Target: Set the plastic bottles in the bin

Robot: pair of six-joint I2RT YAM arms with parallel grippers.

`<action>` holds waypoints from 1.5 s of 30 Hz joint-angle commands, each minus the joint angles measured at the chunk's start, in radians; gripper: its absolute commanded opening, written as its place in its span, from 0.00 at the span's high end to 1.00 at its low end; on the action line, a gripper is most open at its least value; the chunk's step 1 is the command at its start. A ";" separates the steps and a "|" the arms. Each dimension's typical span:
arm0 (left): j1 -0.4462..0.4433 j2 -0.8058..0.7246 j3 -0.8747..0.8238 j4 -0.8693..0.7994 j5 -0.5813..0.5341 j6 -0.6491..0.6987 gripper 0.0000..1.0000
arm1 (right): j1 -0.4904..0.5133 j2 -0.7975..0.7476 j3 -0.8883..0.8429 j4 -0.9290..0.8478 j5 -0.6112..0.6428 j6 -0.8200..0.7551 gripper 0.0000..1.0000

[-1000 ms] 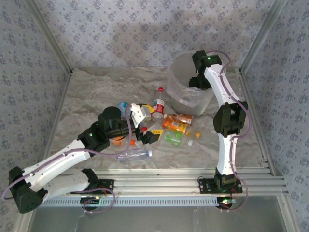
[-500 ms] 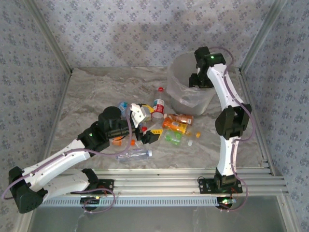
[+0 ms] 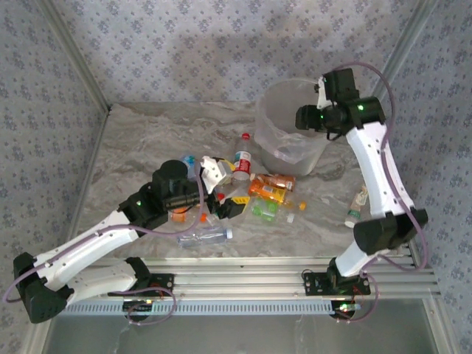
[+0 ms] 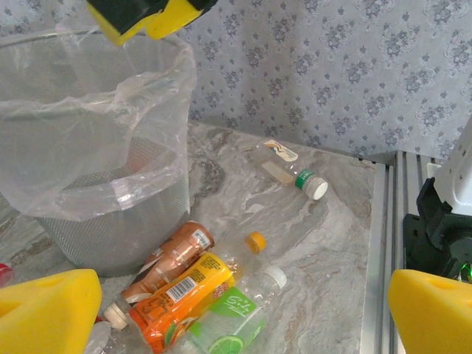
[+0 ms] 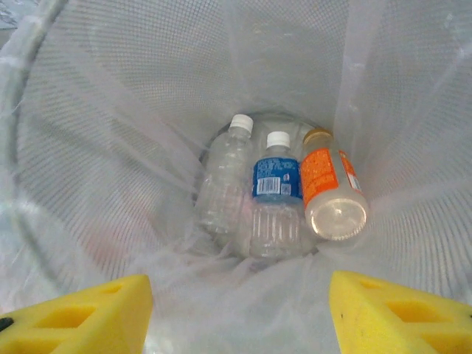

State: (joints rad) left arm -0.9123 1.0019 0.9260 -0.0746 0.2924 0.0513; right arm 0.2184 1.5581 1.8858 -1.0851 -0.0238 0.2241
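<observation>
Right tool (image 5: 237,291): mine; jaws apart and empty, looking down into the large round translucent whitish plastic bin (image 5: 96,147).
Bin contents: 3 small plastic bottles at the bottom: clear white-capped bottle (image 5: 225,184), blue-labelled bottle (image 5: 275,199), orange-labelled bottle (image 5: 328,184).
Left tool (image 3: 225,189): mine; spread wide, gripping nothing, well above the heap of bottles (image 3: 265,193) on the marbled bench (image 3: 147,140), beside the bin.
Outlier: 1 white-capped clear bottle (image 3: 357,206), well apart, near the right rail.
Risk 1: my left jaws may catch 2 touching bottles; 1 could squirt out and roll.
Risk 2: the loose clear bag liner (image 4: 103,184) may snag my right tool, tugging the bin over.
</observation>
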 commanded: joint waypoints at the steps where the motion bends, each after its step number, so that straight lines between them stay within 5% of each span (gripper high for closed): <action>1: -0.012 0.009 0.046 -0.053 0.027 0.050 0.00 | 0.002 -0.141 -0.112 0.076 -0.003 0.031 0.34; 11: -0.048 0.059 0.053 -0.075 0.101 0.072 0.00 | -0.019 -0.560 -0.551 0.098 0.241 0.170 0.29; 17: -0.069 0.094 0.046 -0.050 0.106 0.043 0.00 | -0.084 -0.641 -0.746 0.084 0.377 0.220 0.26; 23: -0.091 0.122 0.048 -0.057 0.098 0.047 0.00 | -0.212 -0.640 -0.914 0.162 0.378 0.205 0.15; 30: -0.095 0.138 0.055 -0.068 0.095 0.050 0.00 | -0.384 -0.546 -1.051 0.313 0.193 0.172 0.09; 45: -0.097 0.175 0.080 -0.096 0.108 0.041 0.00 | -0.485 -0.295 -1.095 0.525 0.218 0.148 0.06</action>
State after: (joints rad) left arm -1.0019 1.1728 0.9676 -0.1623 0.3752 0.1036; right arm -0.2607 1.2312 0.7963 -0.6151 0.1902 0.3954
